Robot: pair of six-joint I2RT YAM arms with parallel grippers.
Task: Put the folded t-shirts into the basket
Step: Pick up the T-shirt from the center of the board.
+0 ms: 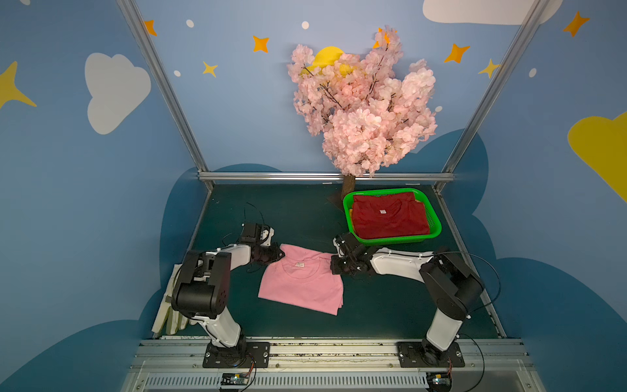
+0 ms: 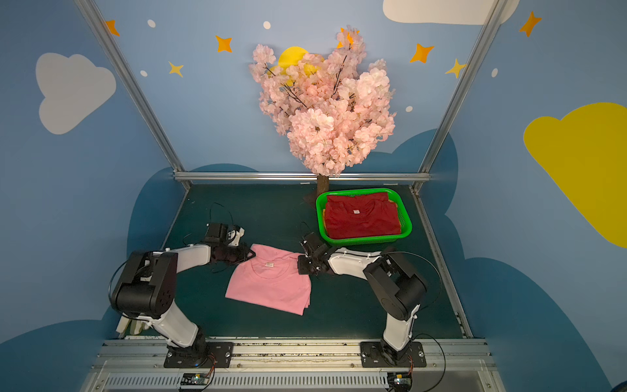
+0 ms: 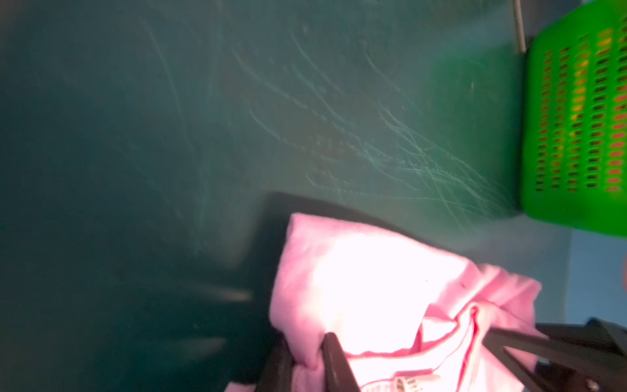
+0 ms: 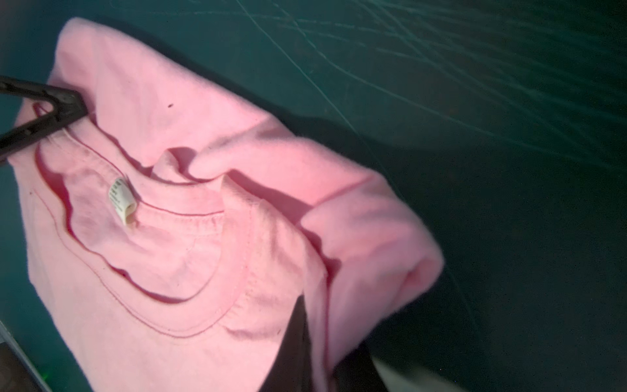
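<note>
Pink cotton first: the light pink t-shirt (image 1: 301, 286) lies folded on the dark green mat (image 1: 298, 213), near the front middle, neck label facing up. Your left gripper (image 3: 307, 359) is clamped on the collar-end corner on its side; the left wrist view shows the fold pinched between the black fingers (image 3: 334, 359). Your right gripper (image 4: 325, 356) is closed on the opposite collar-end corner, and the cloth rumples around the collar between the two. Just beyond the right gripper you have the green basket (image 1: 393, 241) at the back right, with the dark red t-shirt (image 1: 390, 219) on top inside and orange-yellow cloth (image 1: 350, 221) peeking from under it. A pink blossom tree (image 1: 363, 112) stands behind the basket. A whitish work glove (image 1: 168, 315) lies at the mat's front left edge.
</note>
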